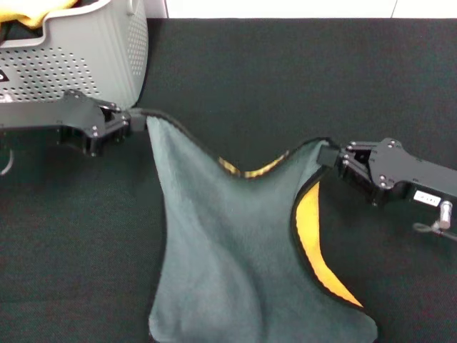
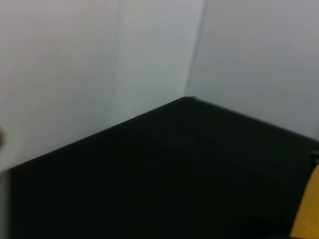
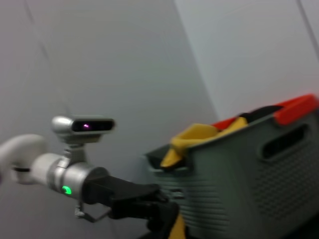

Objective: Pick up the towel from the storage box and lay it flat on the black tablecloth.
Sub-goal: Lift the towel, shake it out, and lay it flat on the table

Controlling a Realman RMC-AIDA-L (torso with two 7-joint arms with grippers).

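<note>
My left gripper [image 1: 132, 121] is clamped on one top corner of the towel [image 1: 235, 243], just in front of the storage box [image 1: 93, 53] at the far left, and my right gripper [image 1: 334, 158] is pinched on the other top corner, over to the right and a little nearer to me. Between the two the top hem does not run straight: it sags into a dip near the middle, so the line from one corner to the other slants from far left to near right, and there is slack in it. That slack is what the next move depends on, I judge; the corners need to be drawn apart along that line before the cloth can settle flat. From both grips the towel runs toward me, its lower part already on the black tablecloth [image 1: 285, 78] and reaching the near edge of the head view. It shows its grey-teal face up, with the black stitched border all around. Along the right side the edge is curled over, baring a long strip of the bright yellow face, and a thin sliver of yellow peeks out at the dip in the top hem. Soft folds run down the middle. The box is behind and left of the towel, with more yellow cloth [image 1: 32, 14] heaped inside.
</note>
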